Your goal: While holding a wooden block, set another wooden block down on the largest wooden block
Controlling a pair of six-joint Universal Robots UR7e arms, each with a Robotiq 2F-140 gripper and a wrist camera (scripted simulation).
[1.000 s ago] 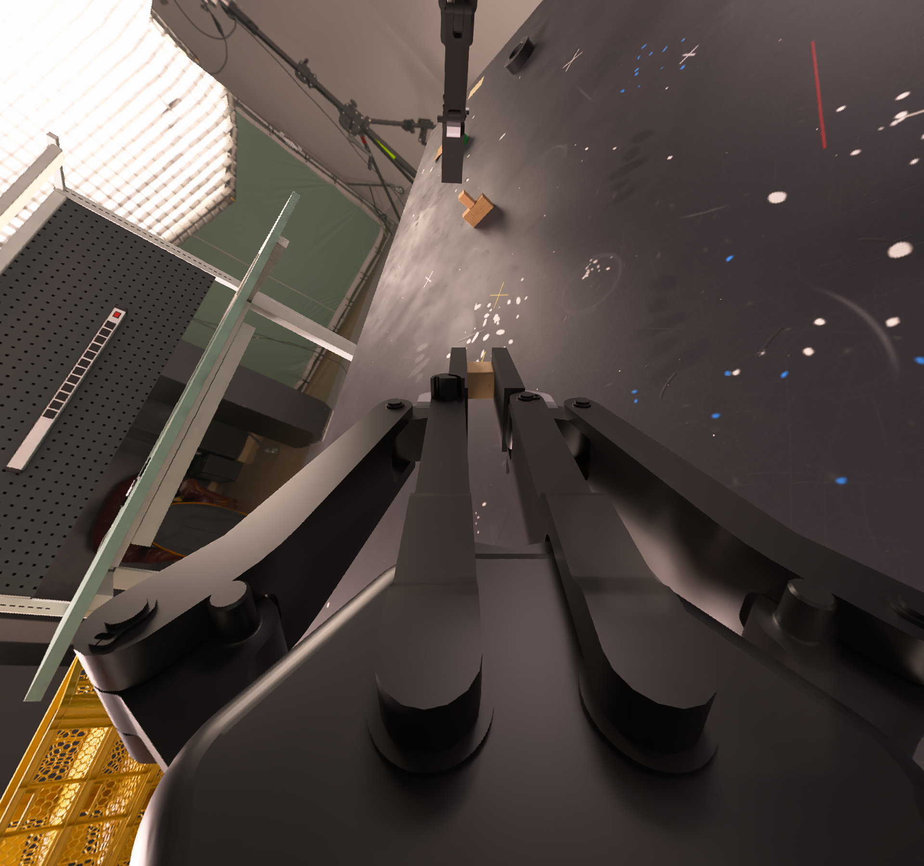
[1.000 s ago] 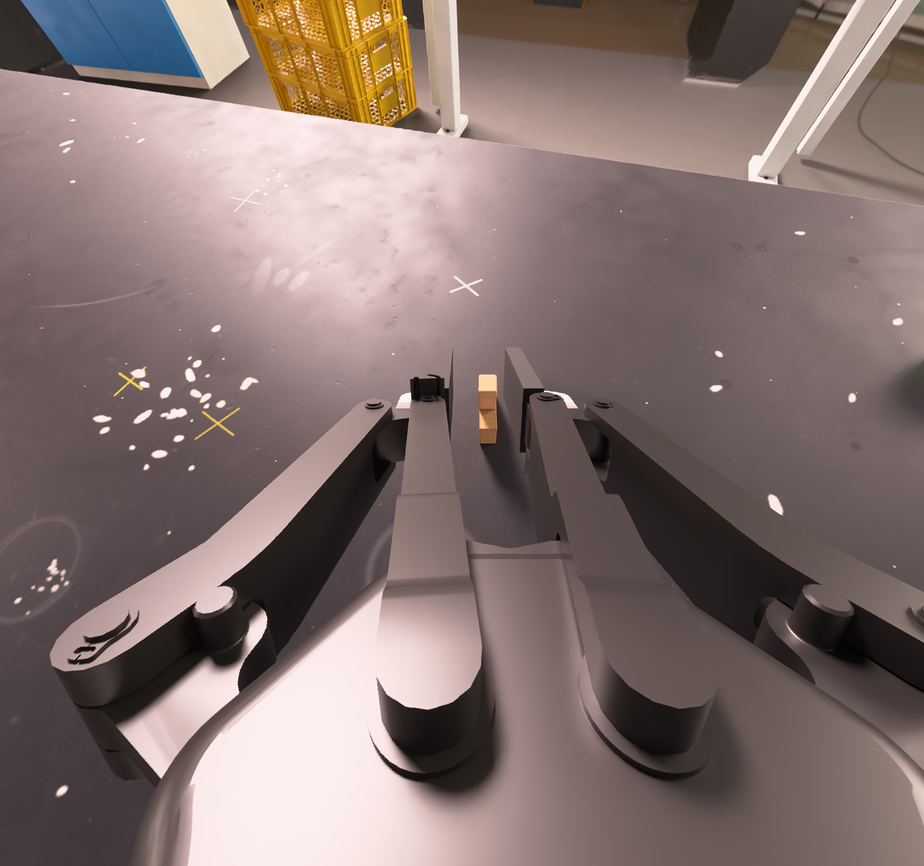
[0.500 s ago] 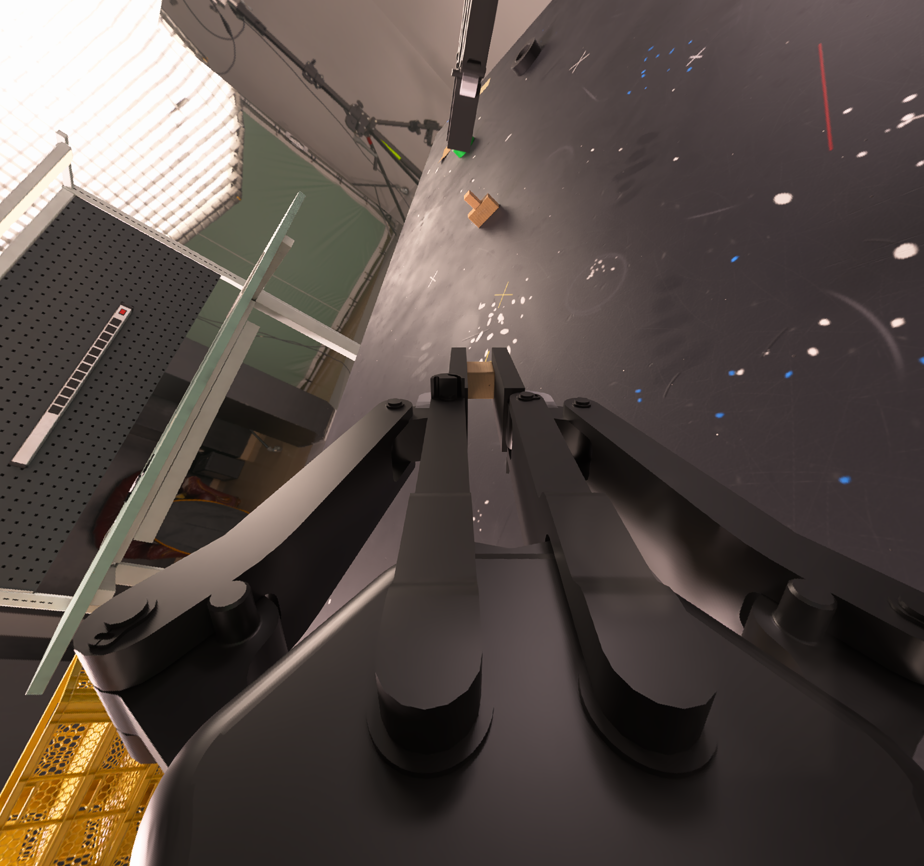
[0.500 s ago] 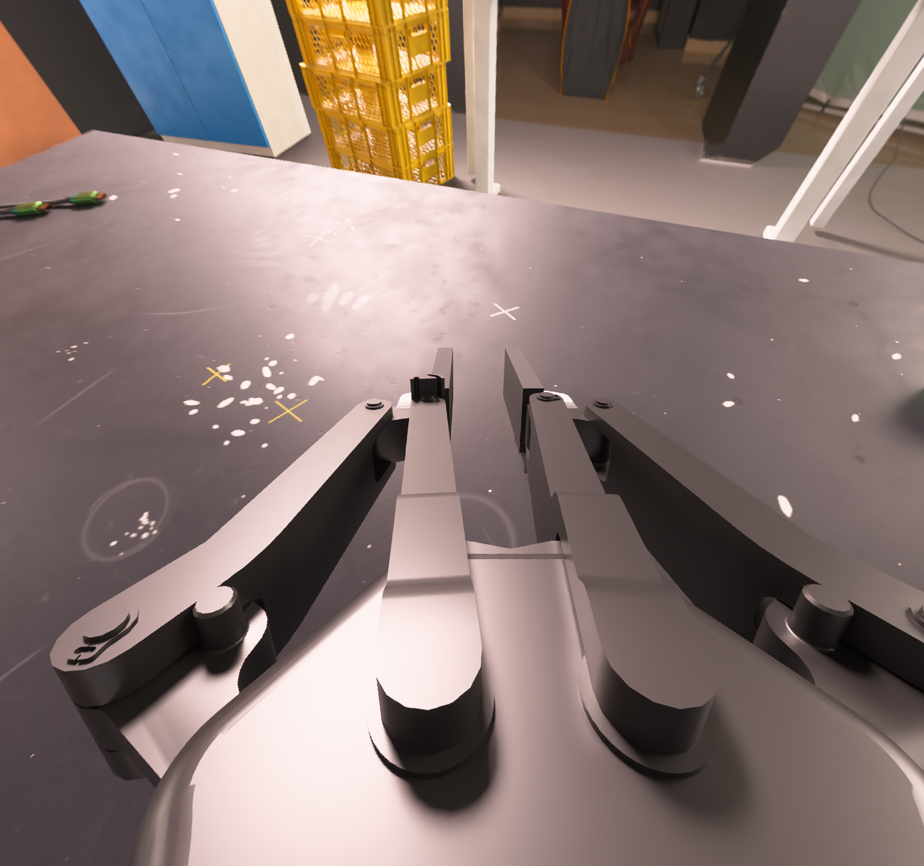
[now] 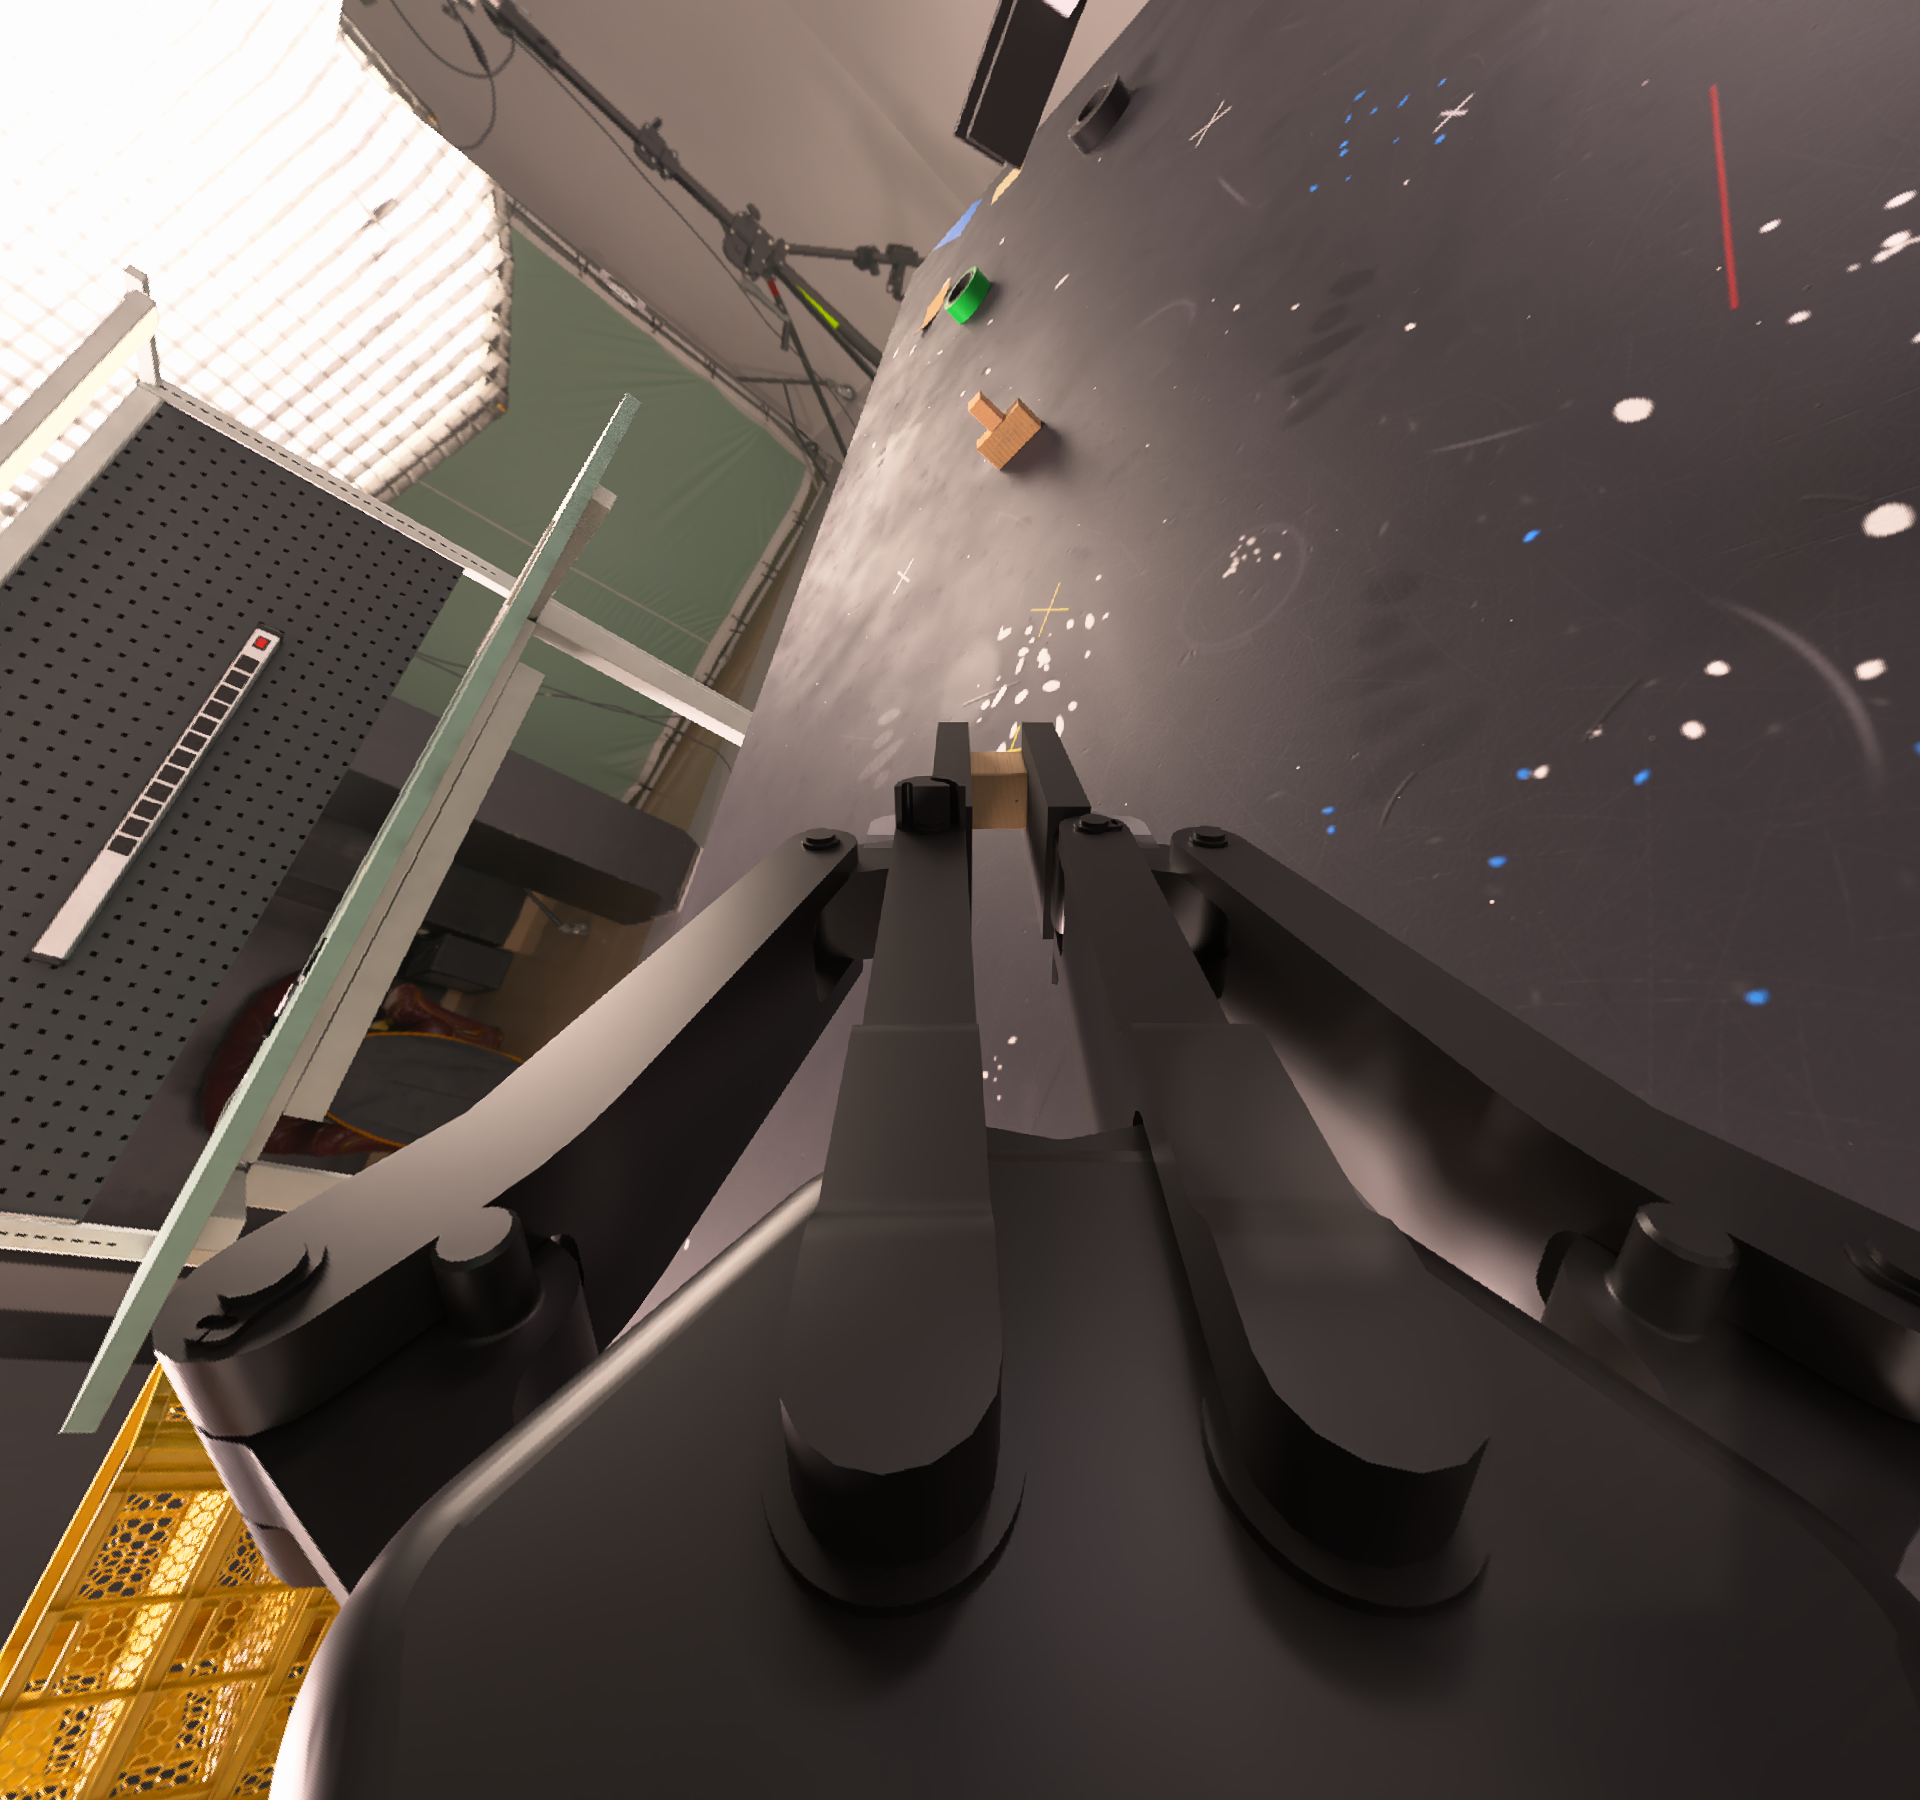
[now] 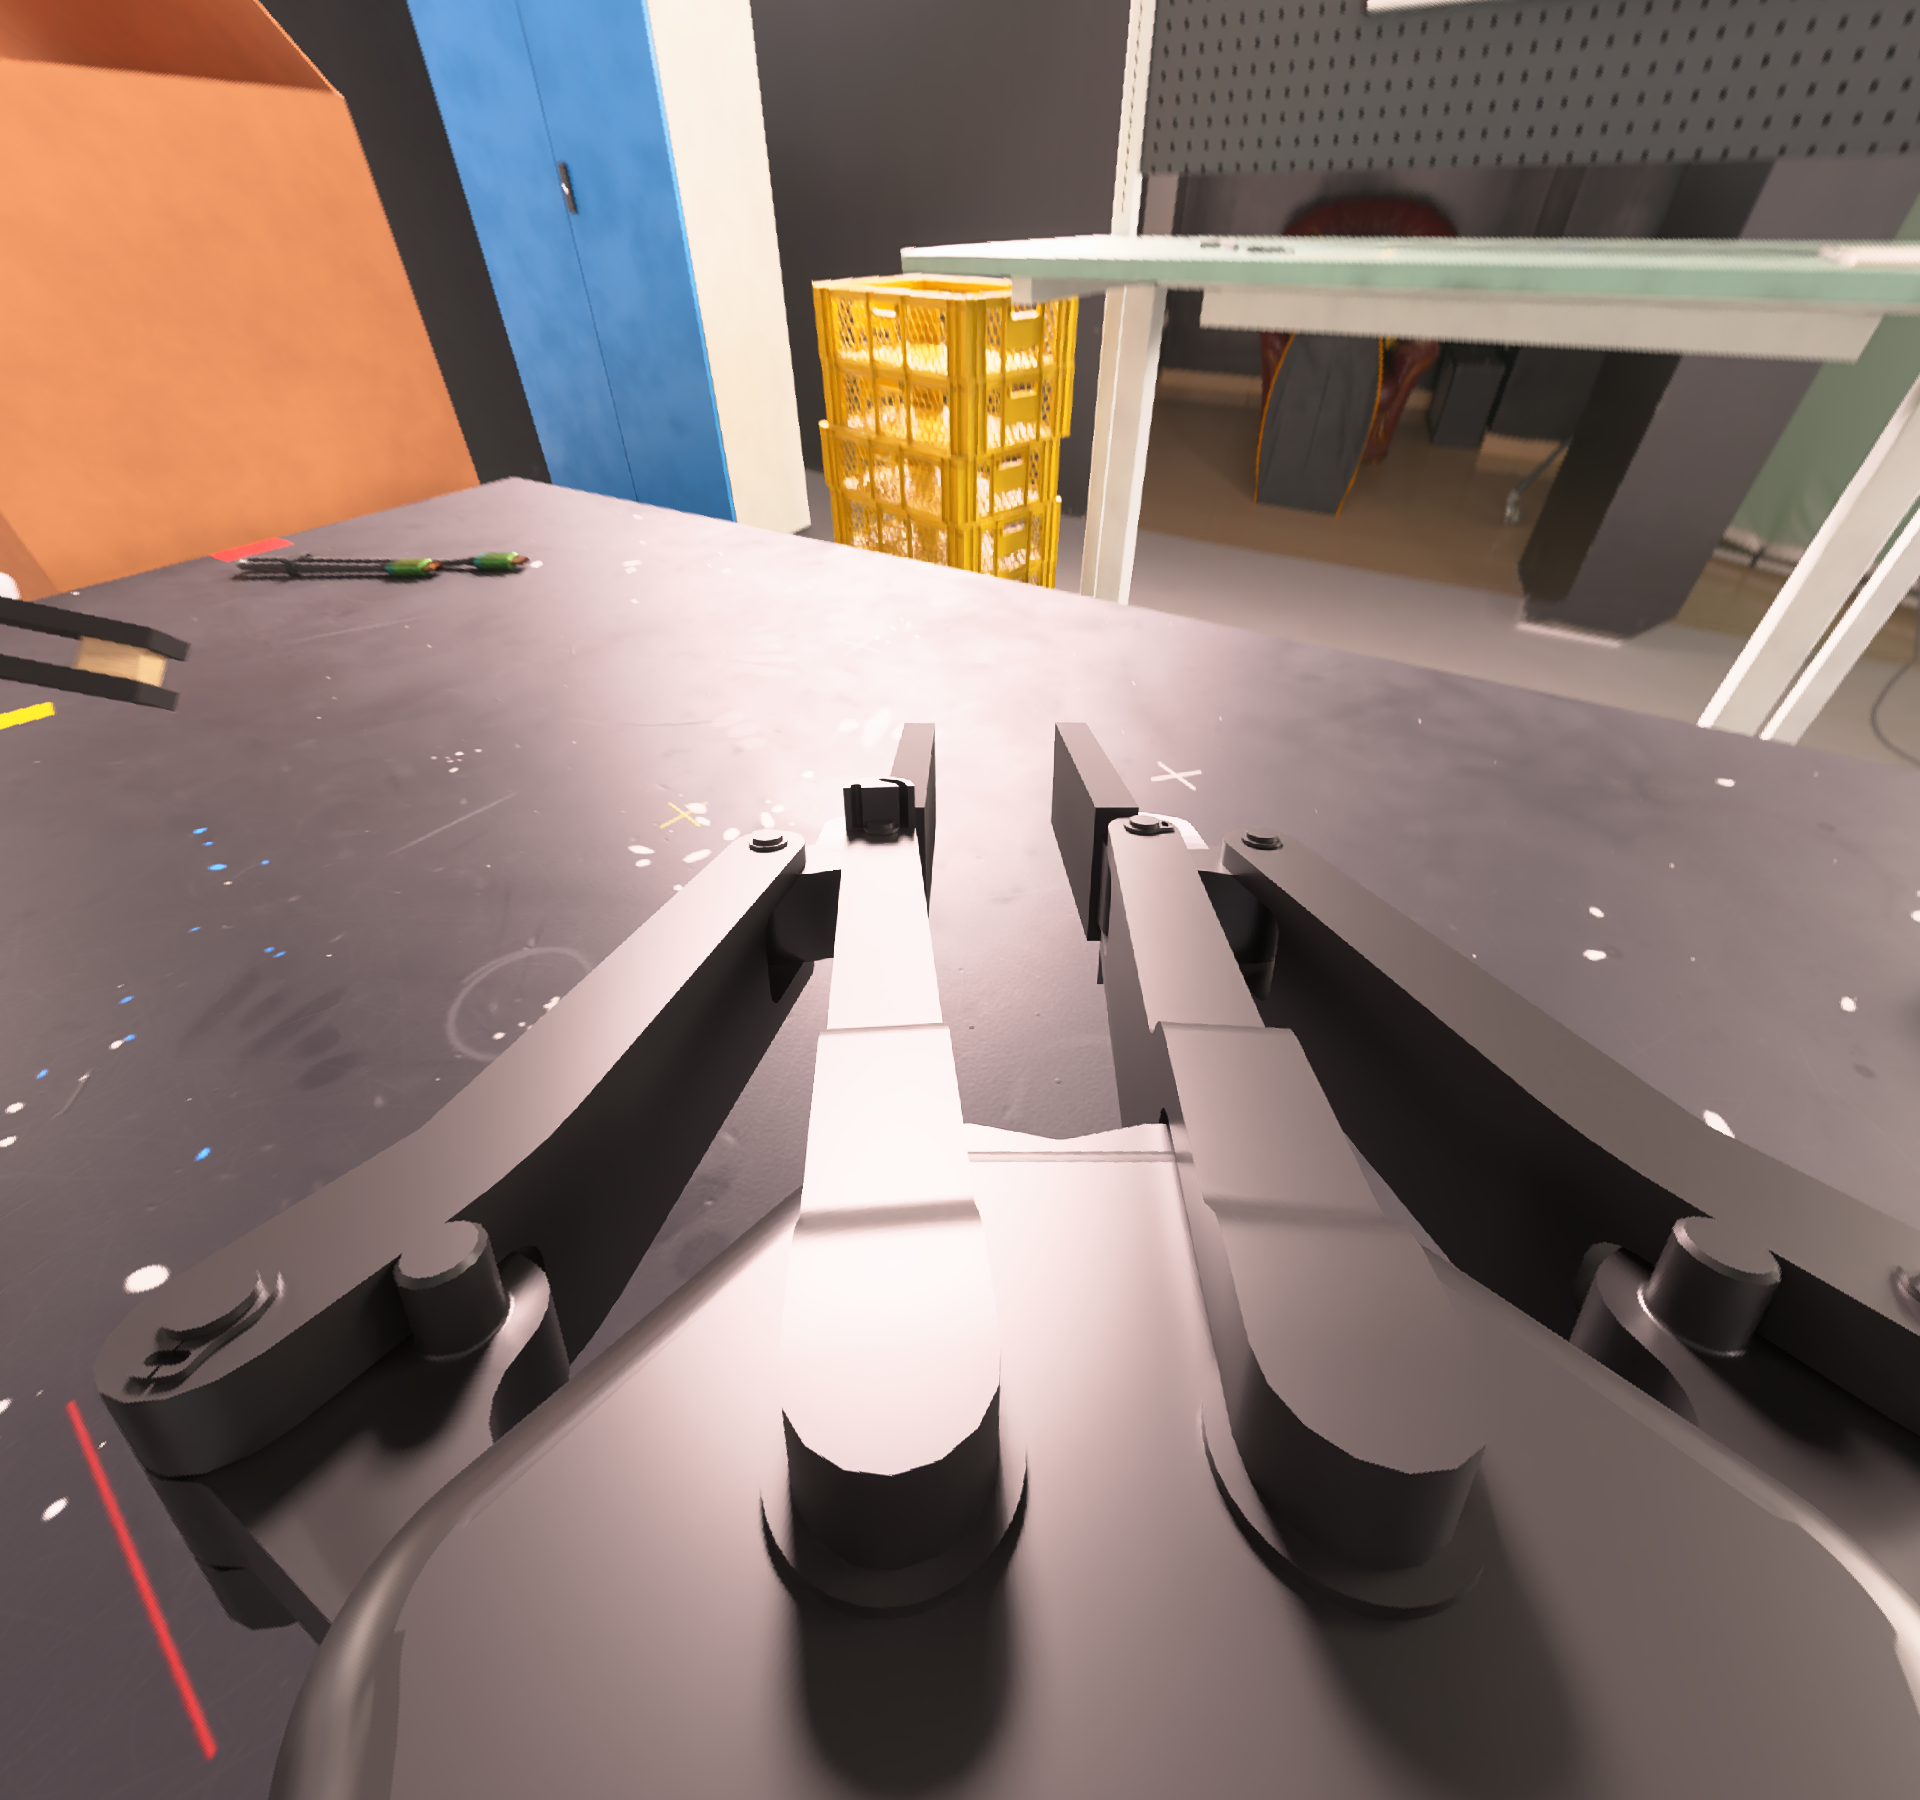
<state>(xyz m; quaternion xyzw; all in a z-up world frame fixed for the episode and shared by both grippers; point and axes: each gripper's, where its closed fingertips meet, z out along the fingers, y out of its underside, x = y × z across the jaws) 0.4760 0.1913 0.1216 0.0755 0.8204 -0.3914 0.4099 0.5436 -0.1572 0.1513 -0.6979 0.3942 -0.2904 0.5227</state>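
Note:
In the left wrist view my left gripper (image 5: 994,748) is shut on a small wooden block (image 5: 997,792) and holds it above the dark table (image 5: 1455,607). Farther off on the table a small wooden block rests on a larger wooden block (image 5: 1005,431), forming a T-shaped stack. One of my right gripper's fingers (image 5: 1023,36) hangs above and beyond that stack. In the right wrist view my right gripper (image 6: 992,774) is open and empty, raised over the table (image 6: 727,711). The left gripper's held block (image 6: 120,661) shows at the far left. The stack is out of this view.
A green tape roll (image 5: 968,296) lies beyond the stack. A cable with green connectors (image 6: 384,564) lies near the table's far edge. Stacked yellow crates (image 6: 940,420), a blue cabinet (image 6: 582,192) and an orange box (image 6: 187,296) stand past the table.
My right gripper has lifted up and away from the stacked blocks with its jaws open and empty, and its view has tilted up off the stack. My left gripper has kept its block and barely moved.

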